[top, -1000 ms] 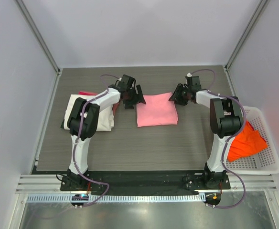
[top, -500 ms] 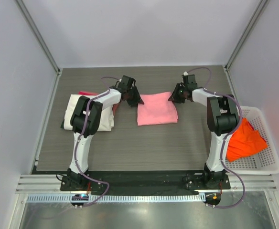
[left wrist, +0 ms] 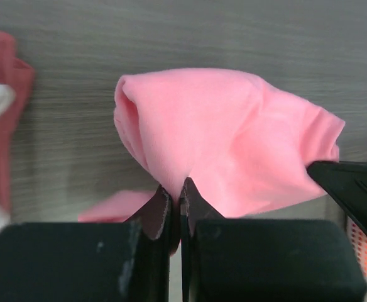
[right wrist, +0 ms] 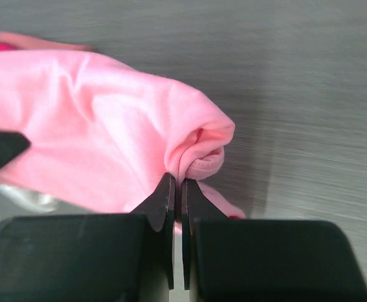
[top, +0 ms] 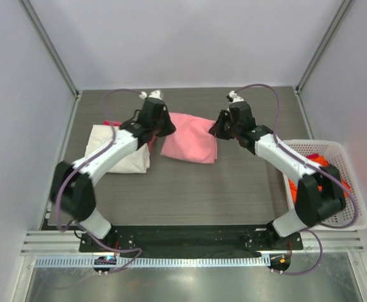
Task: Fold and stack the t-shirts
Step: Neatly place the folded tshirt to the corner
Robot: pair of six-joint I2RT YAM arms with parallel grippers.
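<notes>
Now the left gripper (left wrist: 176, 189) and right gripper (right wrist: 178, 182), open a second ago, are pinched shut on the far corners of the folded pink t-shirt (top: 190, 139). It has lifted and shifted left toward the cream-white t-shirt (top: 117, 151), so transfer to the stack appears under way. The shirt's long axis runs left–right between the grippers, with the free edge drooping toward the arm bases.

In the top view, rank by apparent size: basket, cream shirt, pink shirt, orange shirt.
1. basket
2. cream shirt and pink shirt: too alike to rank; the cream one is partly covered.
3. orange shirt, mostly behind the right arm.
</notes>
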